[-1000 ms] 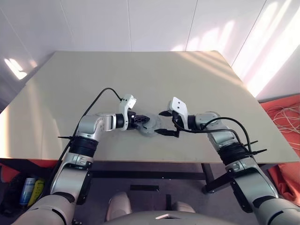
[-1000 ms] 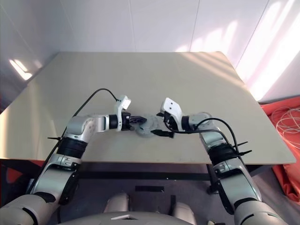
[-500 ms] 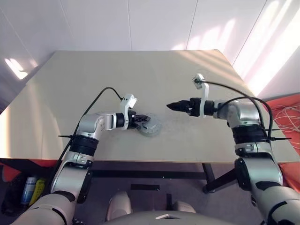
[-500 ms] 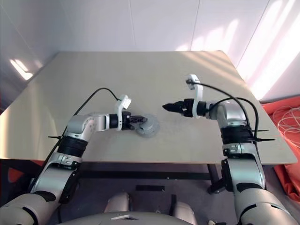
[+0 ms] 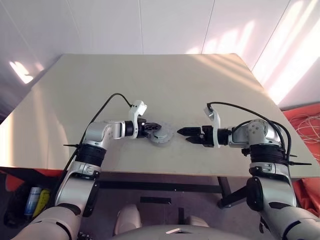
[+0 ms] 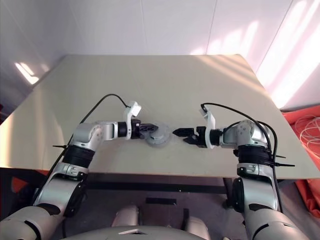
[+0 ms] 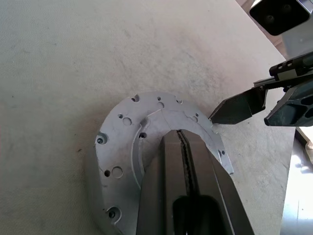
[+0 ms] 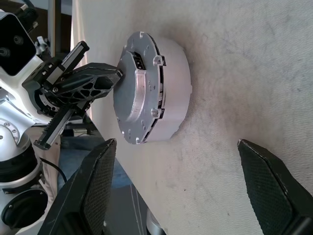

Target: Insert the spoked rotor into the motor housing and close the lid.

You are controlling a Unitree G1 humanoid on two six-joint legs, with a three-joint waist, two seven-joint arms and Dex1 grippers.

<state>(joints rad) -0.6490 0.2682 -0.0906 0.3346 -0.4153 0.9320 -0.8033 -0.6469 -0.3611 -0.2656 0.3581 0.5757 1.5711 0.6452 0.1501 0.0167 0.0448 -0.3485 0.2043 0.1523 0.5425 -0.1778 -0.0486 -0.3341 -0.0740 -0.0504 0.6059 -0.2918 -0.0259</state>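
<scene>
Pressing lid (image 7: 161,147), left gripper (image 7: 185,147) closed; right gripper (image 5: 186,135) agape, apart

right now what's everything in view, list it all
motor housing: one, silver-grey, round, near the table's front edge, between the two grippers
lid: one, silver-grey, seated on top of the housing
table: one, pale beige, under everything
cables: a pale coil on orange sheeting on the floor, right of the table
left gripper: black fingers shut, resting on the lid
right gripper: black fingers open, just right of the housing, not touching it
</scene>
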